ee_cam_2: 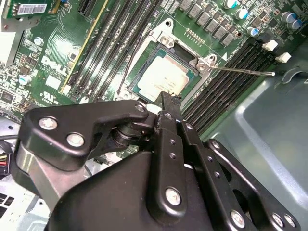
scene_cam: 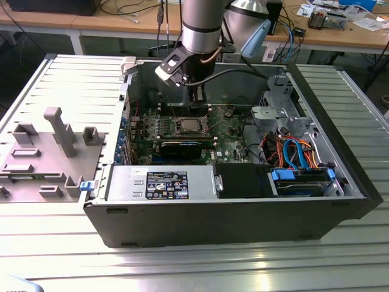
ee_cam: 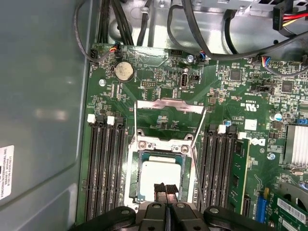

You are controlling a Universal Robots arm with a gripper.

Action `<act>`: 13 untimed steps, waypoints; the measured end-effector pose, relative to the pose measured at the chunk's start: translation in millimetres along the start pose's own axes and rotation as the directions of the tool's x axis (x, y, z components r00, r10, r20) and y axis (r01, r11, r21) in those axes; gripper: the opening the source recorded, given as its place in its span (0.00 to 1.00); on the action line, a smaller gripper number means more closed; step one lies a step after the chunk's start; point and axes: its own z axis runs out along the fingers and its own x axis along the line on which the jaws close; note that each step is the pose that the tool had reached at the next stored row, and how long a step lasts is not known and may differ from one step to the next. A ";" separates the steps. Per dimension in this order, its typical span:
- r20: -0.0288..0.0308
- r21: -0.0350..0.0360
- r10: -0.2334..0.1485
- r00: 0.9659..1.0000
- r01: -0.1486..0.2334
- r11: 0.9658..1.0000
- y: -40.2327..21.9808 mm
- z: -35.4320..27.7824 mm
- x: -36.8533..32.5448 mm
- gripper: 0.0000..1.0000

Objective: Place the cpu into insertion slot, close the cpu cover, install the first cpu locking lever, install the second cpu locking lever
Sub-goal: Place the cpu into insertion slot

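First wrist view: cpu (ee_cam: pixel 155 174) in insertion slot (ee_cam: pixel 136 169) beneath gripper (ee_cam: pixel 166 188).

The silvery chip (ee_cam: pixel 159 174) is sitting in the square socket (ee_cam: pixel 163 146), and the cover (ee_cam: pixel 169 106) is standing swung open beyond it, above the green board (ee_cam: pixel 231 96). The black claw (ee_cam: pixel 166 189) is hanging over the chip's edge with its fingertips (ee_cam: pixel 160 188) pressed together, and long memory slots (ee_cam: pixel 106 163) are flanking the socket on both sides.
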 end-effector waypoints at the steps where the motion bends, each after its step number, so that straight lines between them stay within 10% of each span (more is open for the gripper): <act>1: 0.000 0.000 0.000 1.000 0.000 1.000 0.0 -0.7 0.0 0.11; 13: 0.000 0.000 0.000 1.000 0.000 1.000 -0.2 -21.6 -0.1 0.11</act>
